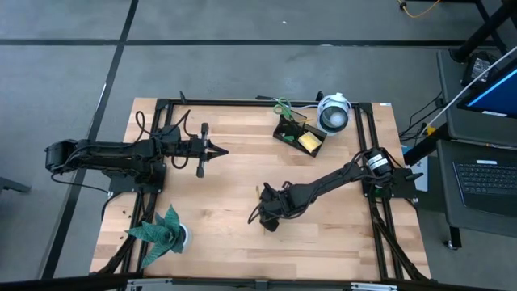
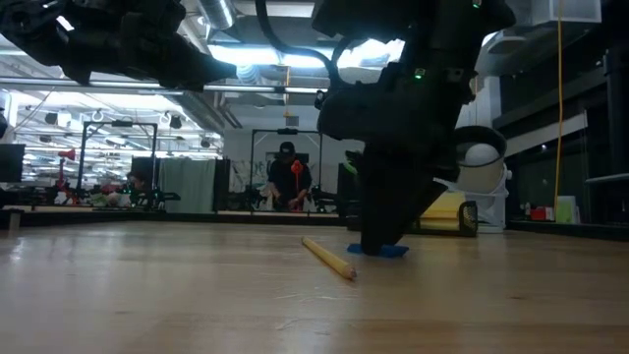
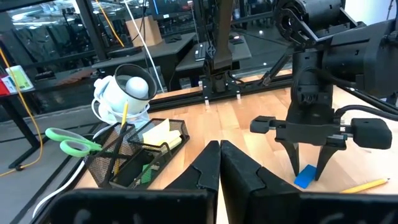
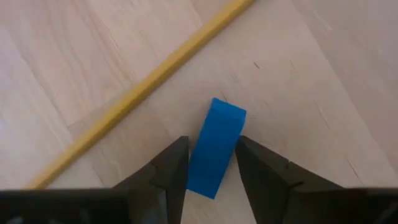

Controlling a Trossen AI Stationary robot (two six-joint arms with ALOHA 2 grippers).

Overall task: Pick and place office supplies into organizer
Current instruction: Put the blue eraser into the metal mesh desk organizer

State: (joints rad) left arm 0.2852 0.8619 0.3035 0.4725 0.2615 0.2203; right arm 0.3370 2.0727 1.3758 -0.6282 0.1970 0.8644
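A small blue block (image 4: 214,146) lies on the wooden table beside a yellow pencil (image 4: 143,87). My right gripper (image 4: 211,168) stands over the block near the table's middle (image 1: 269,222), part open around it. The black mesh organizer (image 1: 297,137) sits at the far edge. It holds green-handled scissors (image 3: 71,142), a yellow sticky-note pad (image 3: 158,132) and an upright pencil (image 3: 121,134). My left gripper (image 1: 224,150) hangs shut and level above the table's left half, touching nothing. My right gripper has the blue block's two long sides (image 4: 196,165) between its two fingers, at the end of the block nearer the wrist. The fingers (image 3: 323,163) come from above, pointing steeply down, and lie across the block. The block lies flat on the table (image 2: 388,251).
A round white camera-like device (image 1: 334,113) stands right behind the organizer. A green paper plant (image 1: 161,232) sits at the near left corner. The loose pencil (image 2: 329,258) lies close beside the block. Black frame rails run along the table's left and right sides.
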